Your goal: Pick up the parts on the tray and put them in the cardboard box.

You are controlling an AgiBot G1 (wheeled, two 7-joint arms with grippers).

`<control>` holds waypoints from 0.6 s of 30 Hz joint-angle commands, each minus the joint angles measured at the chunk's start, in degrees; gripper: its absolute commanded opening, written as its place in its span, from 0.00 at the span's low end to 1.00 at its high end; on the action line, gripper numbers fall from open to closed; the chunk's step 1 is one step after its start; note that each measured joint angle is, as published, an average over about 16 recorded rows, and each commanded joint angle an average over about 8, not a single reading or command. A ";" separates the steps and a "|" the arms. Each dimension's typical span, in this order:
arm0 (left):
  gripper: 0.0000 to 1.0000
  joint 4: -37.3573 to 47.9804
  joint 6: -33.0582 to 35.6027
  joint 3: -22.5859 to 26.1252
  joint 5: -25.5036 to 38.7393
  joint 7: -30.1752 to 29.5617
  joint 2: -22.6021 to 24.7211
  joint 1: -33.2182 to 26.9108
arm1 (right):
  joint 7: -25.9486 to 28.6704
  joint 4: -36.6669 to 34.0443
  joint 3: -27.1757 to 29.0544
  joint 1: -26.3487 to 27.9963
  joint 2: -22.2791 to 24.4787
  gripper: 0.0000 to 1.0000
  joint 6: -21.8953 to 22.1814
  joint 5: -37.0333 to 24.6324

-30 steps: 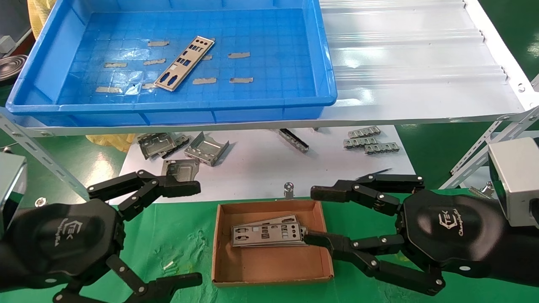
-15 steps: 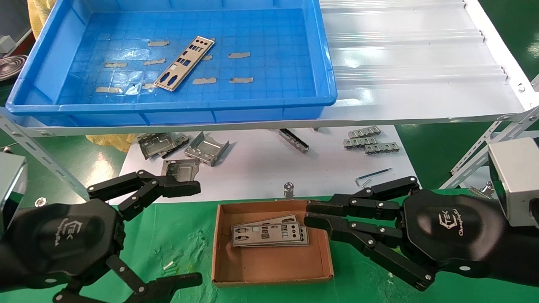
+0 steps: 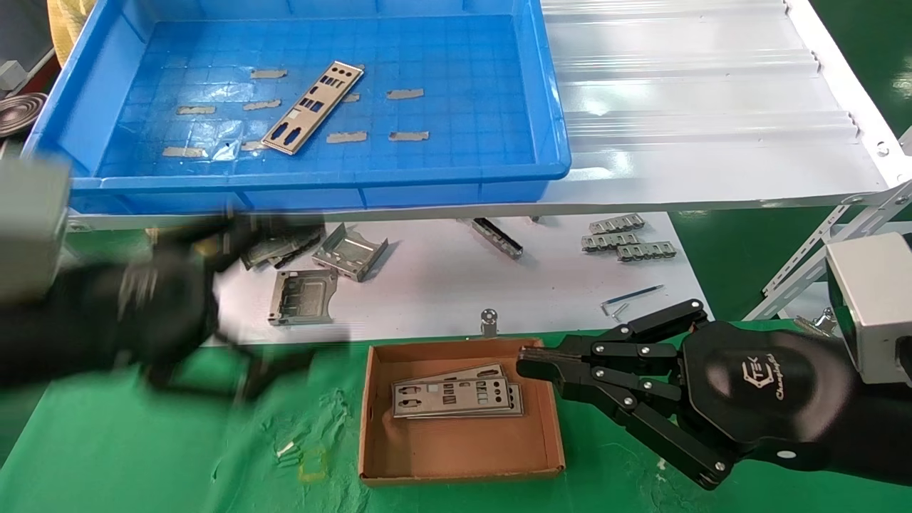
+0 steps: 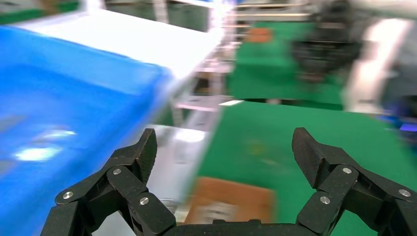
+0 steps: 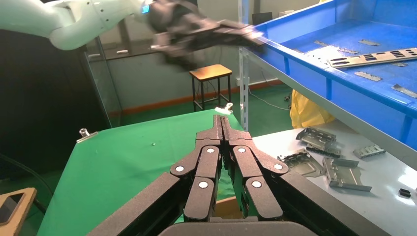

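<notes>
Left hand (image 3: pixel 235 306), open w/ nothing in it, sits by tray (image 3: pixel 64 128) near-left corner. One part (image 3: pixel 311 107) left on tray floor, ahead and right of that hand, long axis diagonal, so left arm is nearer. Cardboard box (image 3: pixel 374 427) has stacked plates. Right hand (image 3: pixel 531 363) closed, empty, at box's right edge.
</notes>
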 commanded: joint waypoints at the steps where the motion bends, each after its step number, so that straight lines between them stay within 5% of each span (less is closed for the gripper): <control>1: 1.00 0.23 -3.32 0.53 2.72 -1.19 1.07 -2.86 | 0.00 0.00 0.00 0.00 0.00 0.00 0.00 0.00; 9: 1.00 12.78 -14.25 8.33 19.21 -9.52 12.20 -19.92 | 0.00 0.00 0.00 0.00 0.00 0.00 0.00 0.00; 18: 1.00 34.68 -21.13 14.28 30.98 -10.63 23.48 -32.01 | 0.00 0.00 0.00 0.00 0.00 0.00 0.00 0.00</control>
